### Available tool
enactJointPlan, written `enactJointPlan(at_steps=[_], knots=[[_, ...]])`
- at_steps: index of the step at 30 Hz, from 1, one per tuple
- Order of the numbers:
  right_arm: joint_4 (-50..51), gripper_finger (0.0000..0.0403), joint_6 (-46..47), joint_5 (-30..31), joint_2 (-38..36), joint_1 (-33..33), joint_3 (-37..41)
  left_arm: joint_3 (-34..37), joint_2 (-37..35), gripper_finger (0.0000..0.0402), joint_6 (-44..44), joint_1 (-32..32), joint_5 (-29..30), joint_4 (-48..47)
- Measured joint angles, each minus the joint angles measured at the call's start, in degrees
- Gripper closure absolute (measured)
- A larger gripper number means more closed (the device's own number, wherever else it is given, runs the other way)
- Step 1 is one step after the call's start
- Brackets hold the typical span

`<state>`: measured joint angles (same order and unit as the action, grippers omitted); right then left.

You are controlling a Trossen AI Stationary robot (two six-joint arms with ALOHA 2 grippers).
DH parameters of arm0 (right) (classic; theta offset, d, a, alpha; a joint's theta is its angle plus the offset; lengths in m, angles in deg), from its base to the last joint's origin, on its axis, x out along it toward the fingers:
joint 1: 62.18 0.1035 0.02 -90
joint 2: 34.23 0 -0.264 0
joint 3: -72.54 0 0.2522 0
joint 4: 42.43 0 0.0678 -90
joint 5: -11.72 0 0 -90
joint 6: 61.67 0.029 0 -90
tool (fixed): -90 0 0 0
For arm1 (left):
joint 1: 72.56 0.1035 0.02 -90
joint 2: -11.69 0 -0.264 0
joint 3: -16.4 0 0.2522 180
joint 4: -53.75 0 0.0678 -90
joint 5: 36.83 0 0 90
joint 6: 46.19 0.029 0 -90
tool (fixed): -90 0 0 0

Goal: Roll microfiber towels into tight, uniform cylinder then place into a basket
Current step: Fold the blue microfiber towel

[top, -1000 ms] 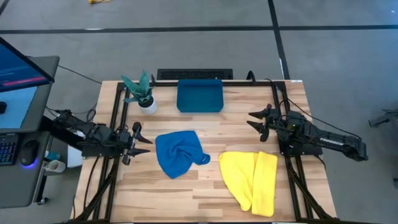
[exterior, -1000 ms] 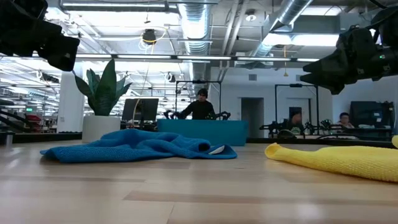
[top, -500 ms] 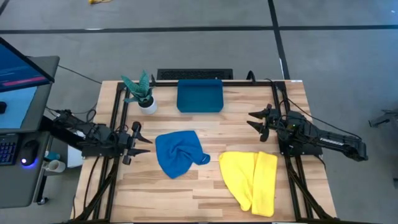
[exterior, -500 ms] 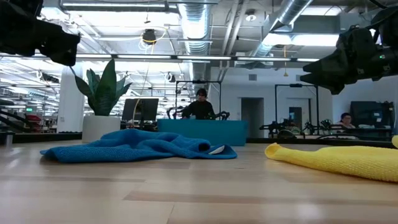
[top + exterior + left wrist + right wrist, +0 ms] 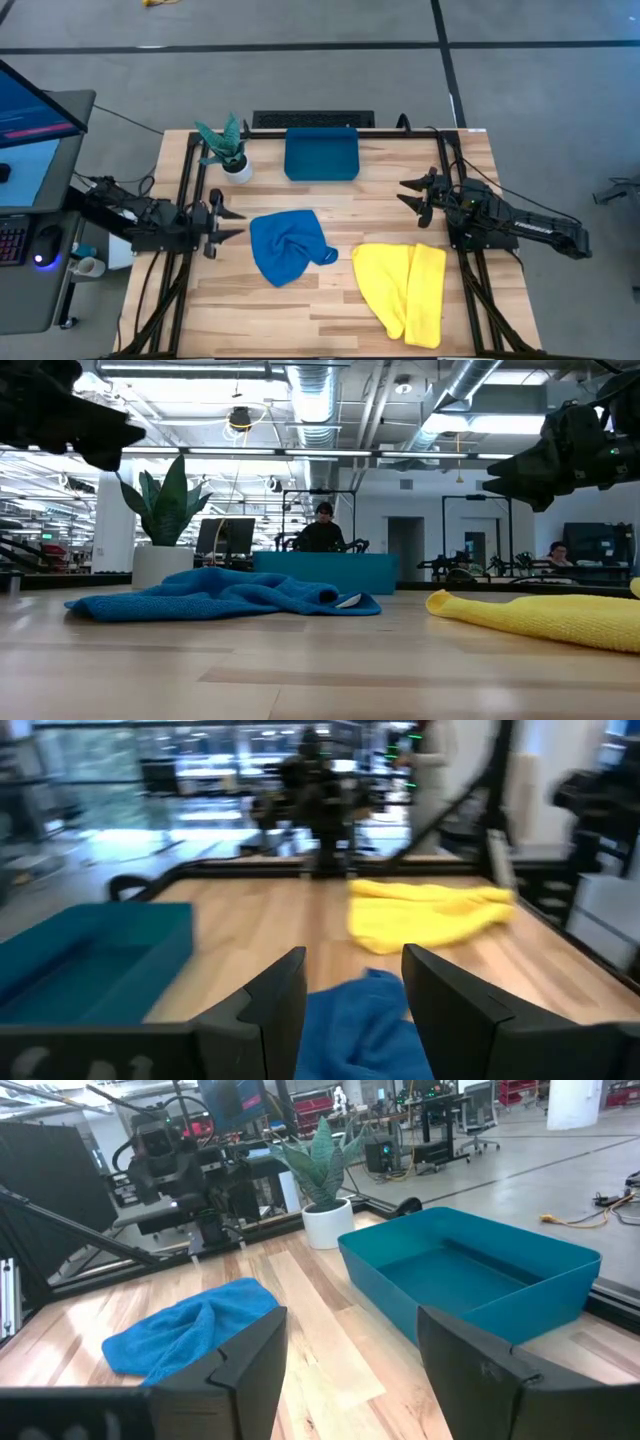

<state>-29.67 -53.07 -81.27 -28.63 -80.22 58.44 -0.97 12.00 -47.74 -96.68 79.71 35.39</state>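
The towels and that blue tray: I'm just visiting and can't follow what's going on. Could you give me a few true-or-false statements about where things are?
1. The blue towel lies crumpled on the table. True.
2. The yellow towel is inside the basket. False: it lies on the table, and the basket holds nothing.
3. The left tool grips the blue towel. False: it is open, beside the towel.
4. The right tool is open, holding nothing. True.
5. The plant pot stands beside the basket. True.

towels (image 5: 289, 247) side by side, basket (image 5: 321, 155) behind
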Motion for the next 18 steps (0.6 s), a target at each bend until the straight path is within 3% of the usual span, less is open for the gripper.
enactJointPlan(at_steps=[13, 18], knots=[[0.01, 0.0159, 0.00, 0.01, 0.00, 0.02, 0.00, -0.04, 0.04, 0.0242, -6.68, 0.03, 17.13, 2.99], [-0.01, 0.0159, -0.02, 0.01, -0.02, 0.02, 0.01, -0.10, 0.07, 0.0242, 1.87, 2.45, 18.68, 11.80]])
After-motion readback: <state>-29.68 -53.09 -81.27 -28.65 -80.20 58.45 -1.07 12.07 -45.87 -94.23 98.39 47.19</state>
